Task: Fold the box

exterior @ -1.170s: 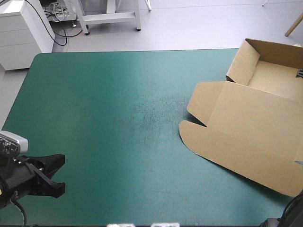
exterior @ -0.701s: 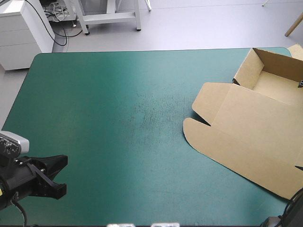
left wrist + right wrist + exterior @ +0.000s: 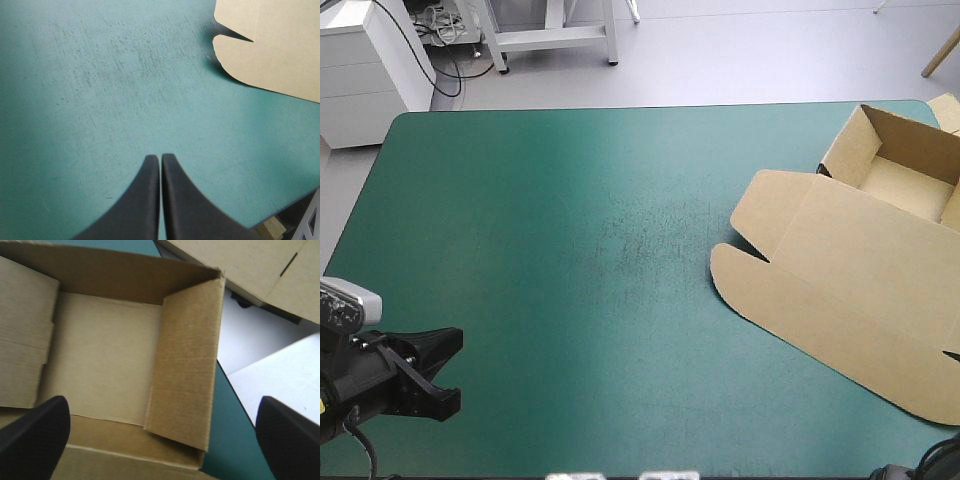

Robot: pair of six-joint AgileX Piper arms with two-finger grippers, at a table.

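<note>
Box sits at the right side of the table, tray walls up at the far corner, lid flat toward the near edge. L gripper is clenched on nothing at near-left, well apart, and R gripper is spread wide over the tray. I'd lower R w/ one finger inside the side wall to press it square and bring L across to pin the lid. Box's right edge is cut off in the high view, and I can't tell if the wall flaps are tucked.
</note>
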